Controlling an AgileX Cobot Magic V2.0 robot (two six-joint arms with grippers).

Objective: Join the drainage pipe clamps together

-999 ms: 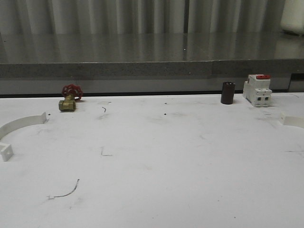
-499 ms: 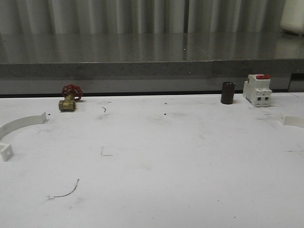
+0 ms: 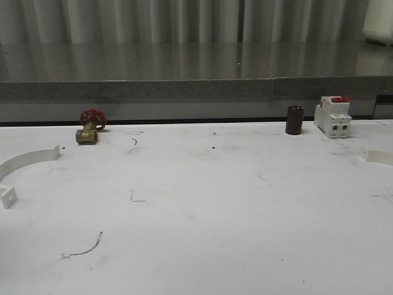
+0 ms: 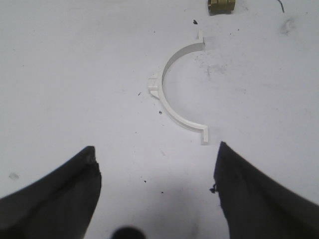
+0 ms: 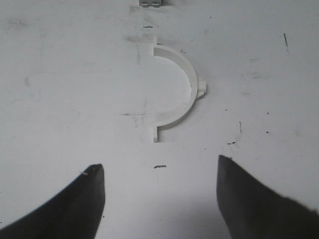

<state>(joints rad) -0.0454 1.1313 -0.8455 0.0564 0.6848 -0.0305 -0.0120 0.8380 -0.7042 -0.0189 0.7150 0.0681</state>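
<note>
- Front view: the white counter [image 3: 202, 209] stretches wide. At its far left edge lies one clamp half [image 3: 27, 161], its arc partly cut off by the frame, a small square tab [image 3: 7, 196] nearer the camera. Over at the far right edge, the other clamp half [image 3: 379, 156] just peeks in. The two are well apart, nowhere near joined.
- Along the back sit the brass valve [image 3: 89, 127] with its red handwheel, a dark cylinder [image 3: 295, 120], and just beside that the white breaker [image 3: 333, 116] with a red top.
- Left wrist view: the left gripper [image 4: 155, 191] hangs above the counter, fingers [image 4: 60, 199] spread wide, nothing between them. The left clamp half [image 4: 172, 102] lies flat beyond the fingertips, untouched; the valve's brass body [image 4: 222, 6] shows further off.
- Right wrist view: the right gripper [image 5: 160, 196] also hovers with fingers [image 5: 254, 204] wide apart and empty. The right clamp half [image 5: 182, 94] lies flat ahead of them, clear of both tips.
</note>
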